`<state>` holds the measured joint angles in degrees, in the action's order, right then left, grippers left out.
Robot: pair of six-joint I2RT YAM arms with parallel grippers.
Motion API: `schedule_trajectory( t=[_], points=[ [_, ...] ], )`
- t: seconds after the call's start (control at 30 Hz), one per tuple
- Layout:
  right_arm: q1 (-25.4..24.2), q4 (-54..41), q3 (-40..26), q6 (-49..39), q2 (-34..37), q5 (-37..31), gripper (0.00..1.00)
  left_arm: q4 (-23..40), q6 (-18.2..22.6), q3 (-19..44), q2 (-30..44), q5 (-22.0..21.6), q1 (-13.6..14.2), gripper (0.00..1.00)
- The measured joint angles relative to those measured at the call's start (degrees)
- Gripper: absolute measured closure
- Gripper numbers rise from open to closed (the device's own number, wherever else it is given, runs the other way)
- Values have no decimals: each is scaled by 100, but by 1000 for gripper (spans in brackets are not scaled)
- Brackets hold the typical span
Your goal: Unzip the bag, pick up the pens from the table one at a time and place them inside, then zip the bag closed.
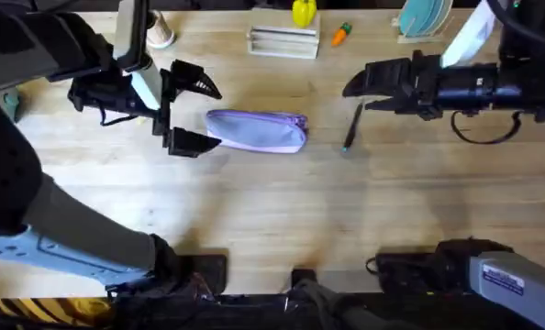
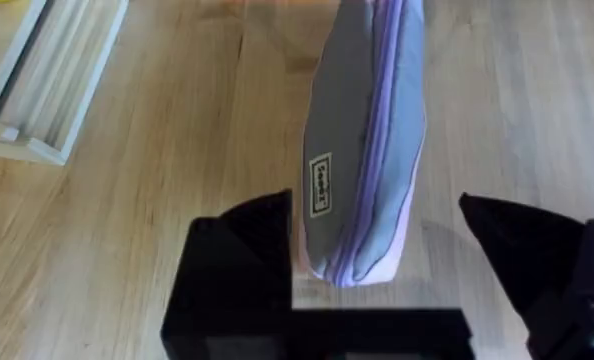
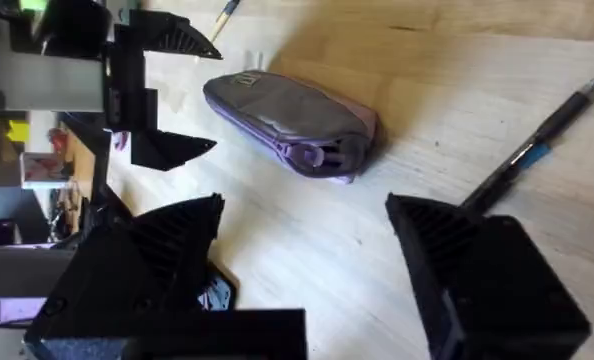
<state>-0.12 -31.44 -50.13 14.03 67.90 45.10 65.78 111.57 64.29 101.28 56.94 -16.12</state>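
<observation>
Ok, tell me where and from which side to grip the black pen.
Grip the black pen at mid-barrel, coming straight down with the right gripper, fingers across its width. It lies flat on the table, slim, clear of the bag, so both long sides look free.

Lavender bag [image 1: 257, 129] lies zipped on the table [image 1: 272, 211]; black pen [image 1: 351, 126] just beside it.
</observation>
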Motion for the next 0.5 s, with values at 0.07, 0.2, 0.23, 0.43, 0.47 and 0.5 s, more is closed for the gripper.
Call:
schedule_trajectory(
  t=[0.07,0.2,0.23,0.43,0.47,0.5],
  points=[
    [0,24,0,45,0,2,7,0,16,0,124,91,0,10],
    [0,54,0,100,0,2,7,-2,22,2,270,202,2,10],
    [0,60,0,104,-1,2,7,-2,31,2,292,213,2,10],
    [0,62,0,141,-1,2,7,-81,37,7,420,243,2,8],
    [0,62,0,148,-1,2,7,-93,37,7,441,243,2,8],
    [0,62,0,177,0,2,7,-111,39,7,453,240,2,7]
  ],
)
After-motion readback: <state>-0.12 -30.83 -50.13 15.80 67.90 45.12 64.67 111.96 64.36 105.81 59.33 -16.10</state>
